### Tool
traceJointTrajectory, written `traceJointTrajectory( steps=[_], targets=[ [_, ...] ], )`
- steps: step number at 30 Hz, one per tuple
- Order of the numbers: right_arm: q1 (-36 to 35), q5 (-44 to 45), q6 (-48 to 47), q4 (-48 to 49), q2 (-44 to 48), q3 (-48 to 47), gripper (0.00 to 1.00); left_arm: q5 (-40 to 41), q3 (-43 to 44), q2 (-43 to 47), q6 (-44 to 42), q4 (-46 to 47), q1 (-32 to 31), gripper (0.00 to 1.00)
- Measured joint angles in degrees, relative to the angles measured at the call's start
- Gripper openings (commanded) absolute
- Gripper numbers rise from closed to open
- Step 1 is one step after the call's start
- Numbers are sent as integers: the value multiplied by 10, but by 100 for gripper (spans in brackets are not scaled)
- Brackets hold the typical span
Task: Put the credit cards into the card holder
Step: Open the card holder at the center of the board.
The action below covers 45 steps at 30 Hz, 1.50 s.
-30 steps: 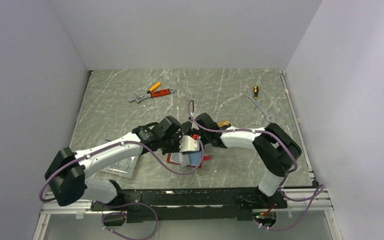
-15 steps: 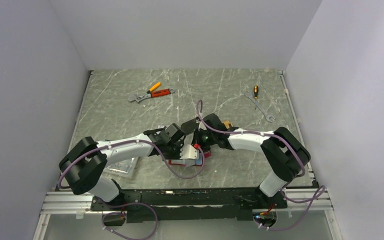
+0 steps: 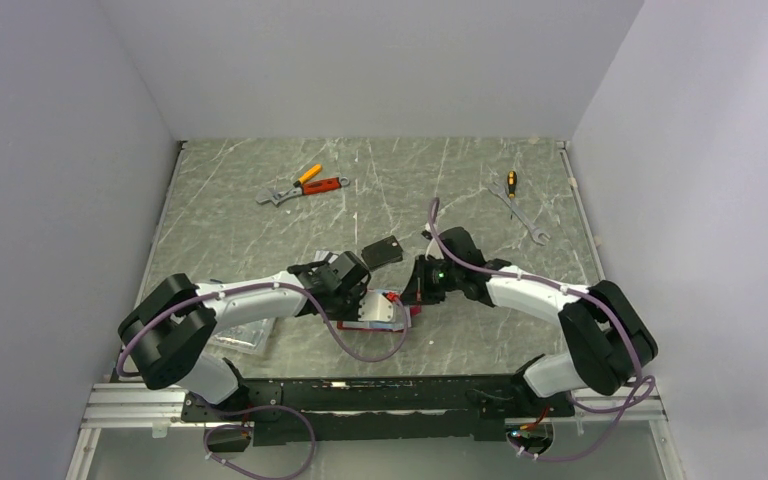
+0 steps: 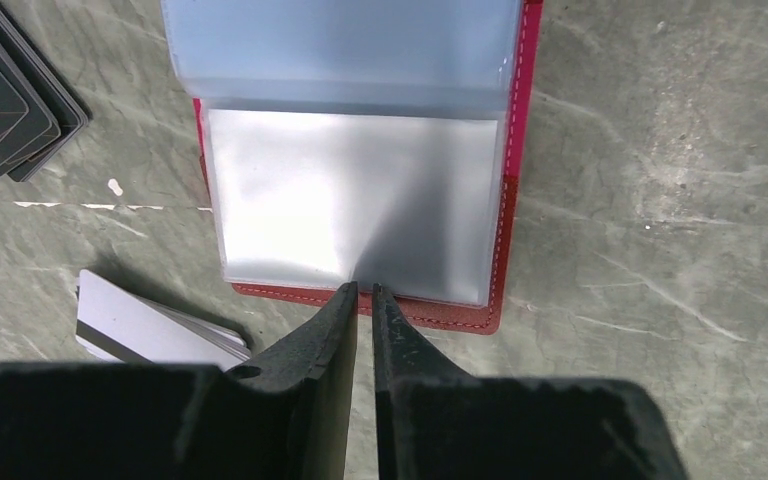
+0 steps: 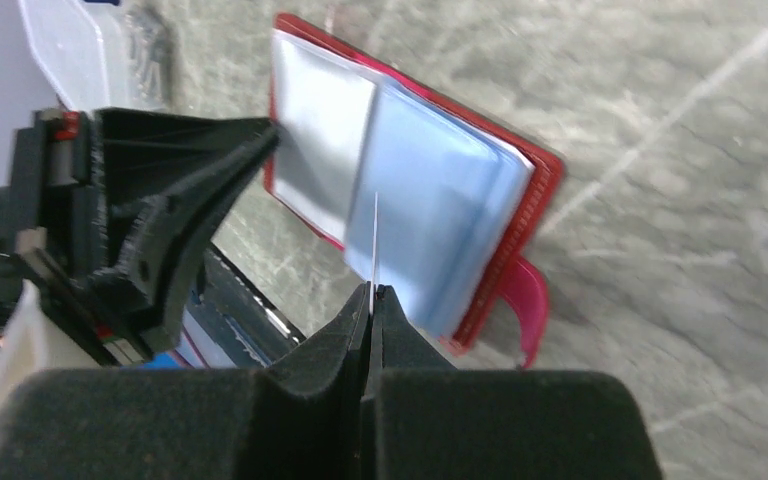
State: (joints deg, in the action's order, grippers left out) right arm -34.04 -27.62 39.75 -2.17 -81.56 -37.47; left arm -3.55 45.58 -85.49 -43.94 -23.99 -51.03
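**A:** so where's the card holder (image 4: 360, 150) at?

**B:** Lying open on the table (image 3: 260, 230), clear sleeves up, right between the two arms.

**A:** and the fingers?

**B:** The right gripper (image 5: 370, 292) is squeezed tight on a credit card (image 5: 375, 235). It's edge-on, just a thin white line over the bluish sleeves. The left gripper (image 4: 360, 290) has its fingers almost together with a slim gap, tips right at a sleeve's near edge. Honestly can't tell if it's pinching it.

**A:** anything around it?

**B:** A silver card (image 4: 135, 328) with a dark stripe sits just beside one corner, and a black stack (image 4: 5, 100) is near another.
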Motion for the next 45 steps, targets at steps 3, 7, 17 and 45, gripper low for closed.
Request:
traceJointTrajectory(
  steps=[3,7,17,45],
  targets=[
    [10,0,-11,-27,12,13,0,5,0,-2,0,6,-3,16],
    [14,0,-23,-51,19,16,0,15,0,-7,-1,10,-9,15],
    [17,0,-36,-55,16,23,0,28,0,-14,-4,15,-16,14],
    [17,-23,-36,-38,-5,41,0,34,0,-14,-5,19,-19,13]
  ],
)
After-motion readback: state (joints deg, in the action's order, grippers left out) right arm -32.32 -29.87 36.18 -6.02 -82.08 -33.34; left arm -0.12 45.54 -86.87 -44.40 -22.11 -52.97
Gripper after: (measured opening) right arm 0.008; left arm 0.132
